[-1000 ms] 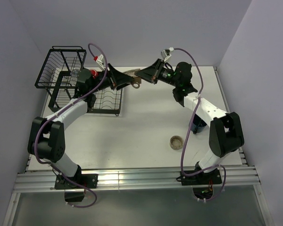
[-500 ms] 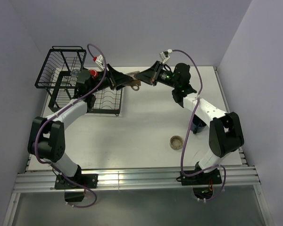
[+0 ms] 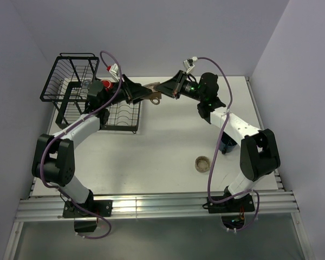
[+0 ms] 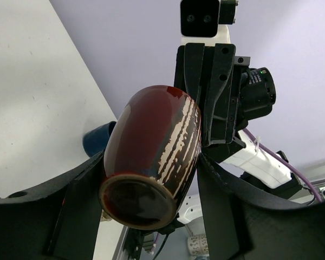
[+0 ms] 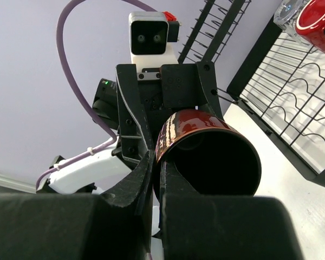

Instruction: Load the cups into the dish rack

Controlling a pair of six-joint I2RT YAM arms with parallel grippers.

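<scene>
The dark red cup with dark inside (image 3: 153,93) hangs in the air between both grippers, just right of the dish rack (image 3: 70,76). My right gripper (image 3: 162,86) is shut on its rim (image 5: 168,135), one finger inside and one outside. My left gripper (image 3: 143,93) is closed on the cup, with its fingers (image 4: 81,200) on either side of the cup's body (image 4: 151,141). The red mug (image 3: 106,84) and the clear glass (image 3: 86,85) sit in the rack, and both show in the right wrist view, the mug (image 5: 317,21) and the glass (image 5: 286,11).
The dark blue mug (image 3: 226,144) stands at the right by my right arm and shows in the left wrist view (image 4: 95,138). The low beige cup (image 3: 203,163) stands on the table near the front. The rack's plate tray (image 5: 292,108) lies below the held cup.
My right gripper has held the cup almost still between my left gripper's fingers. The left arm has barely moved.
</scene>
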